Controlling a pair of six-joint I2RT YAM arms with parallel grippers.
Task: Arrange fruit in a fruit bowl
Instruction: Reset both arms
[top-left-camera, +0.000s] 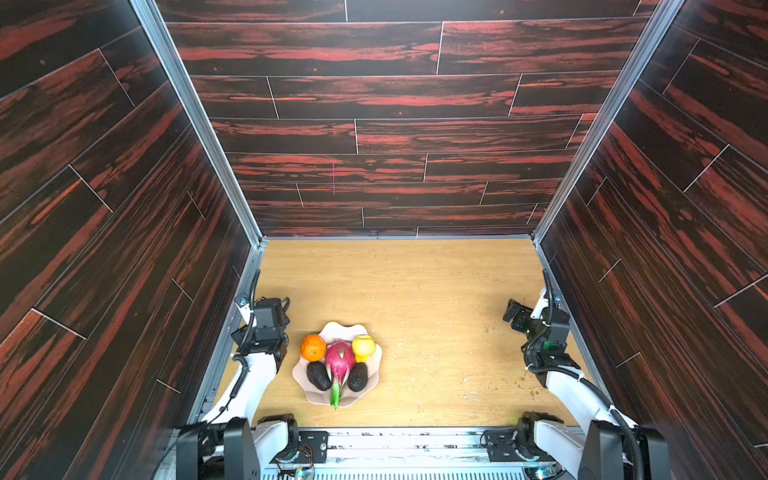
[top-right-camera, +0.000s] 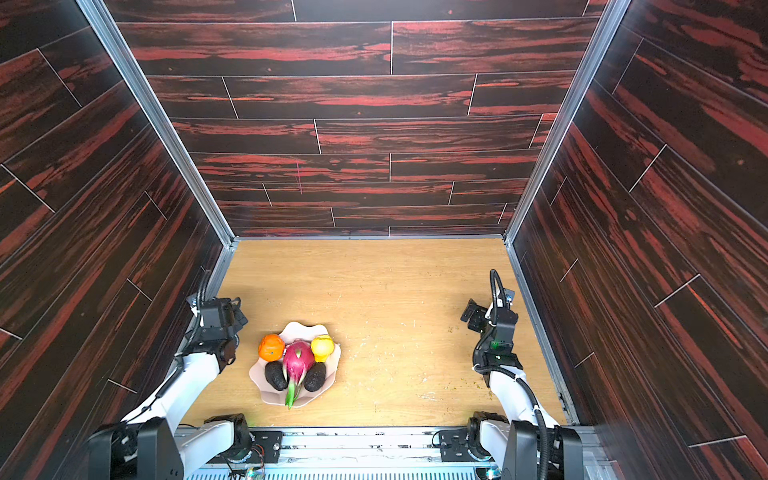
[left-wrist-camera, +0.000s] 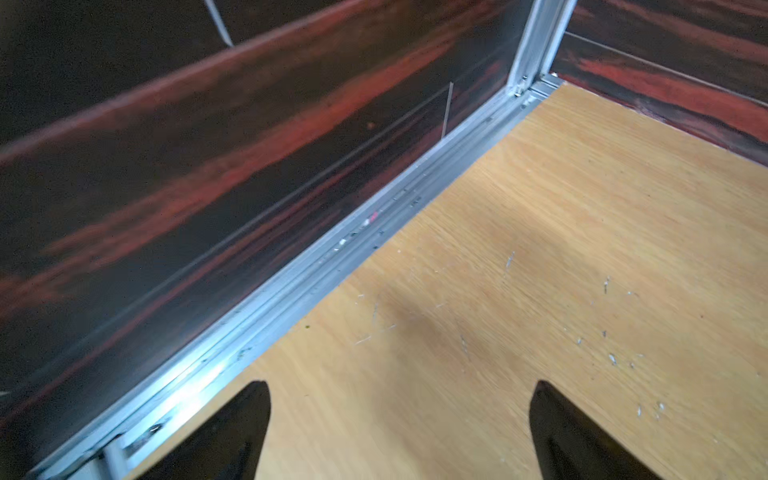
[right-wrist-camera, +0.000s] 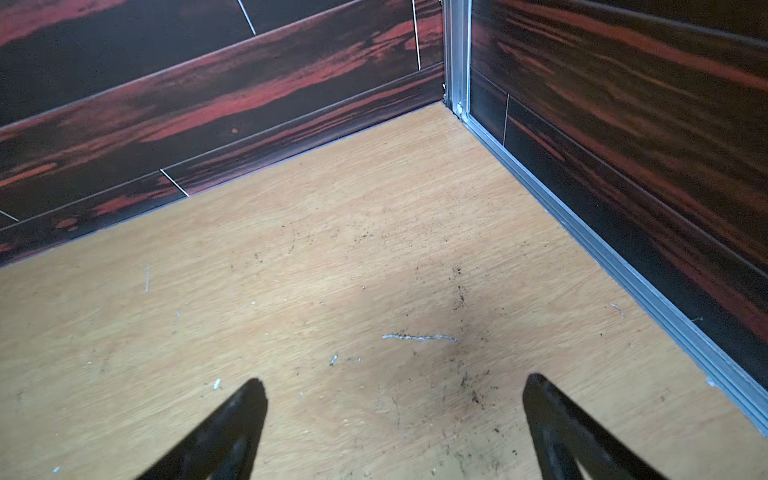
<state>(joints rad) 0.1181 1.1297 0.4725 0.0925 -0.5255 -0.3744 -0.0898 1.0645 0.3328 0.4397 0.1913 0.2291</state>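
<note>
Fruit all in bowl; L tool, R tool spread wide, empty.

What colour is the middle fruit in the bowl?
The dragon fruit is pink, green-tipped; best in a top view.

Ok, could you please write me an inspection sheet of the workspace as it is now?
Surface: wood table, scratched.
Job's things: bowl holds all five fruits. The dragon fruit is in the middle, with the orange and lemon behind it. The avocados flank it.
Clutter: dark specks near the right arm.
Grippers: left hand open, empty; right hand open, empty.
Cables: a black cable along each arm; no snag seen.
Surroundings: dark red plank walls, metal frame.
</note>
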